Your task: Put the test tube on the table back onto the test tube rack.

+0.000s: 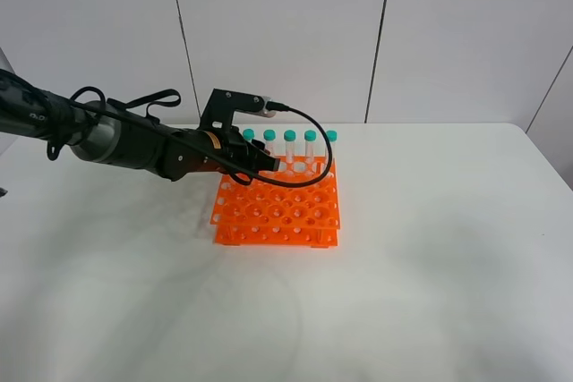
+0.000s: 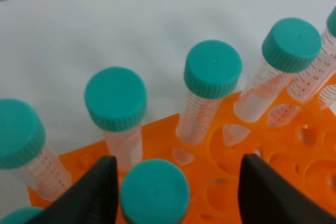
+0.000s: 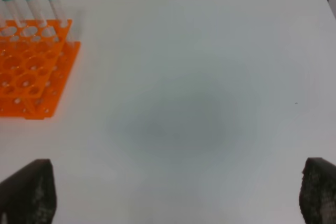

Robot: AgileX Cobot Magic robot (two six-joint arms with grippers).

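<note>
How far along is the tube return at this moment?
Nearly done. No tube lies on the table. The test tube stands in the test tube rack, between the left gripper's parted jaws, seemingly released. Left: pull the arm away. The right gripper hangs open, empty.

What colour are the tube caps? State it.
Teal-green caps, clearest in the left wrist view.

A pale wall of flat panels (image 1: 286, 33) is standing behind the table's far edge, dark thin seams (image 1: 385, 38) running down between the panels; soft even light is falling across it, casting only faint grey shading; nothing else of the room is showing.
</note>
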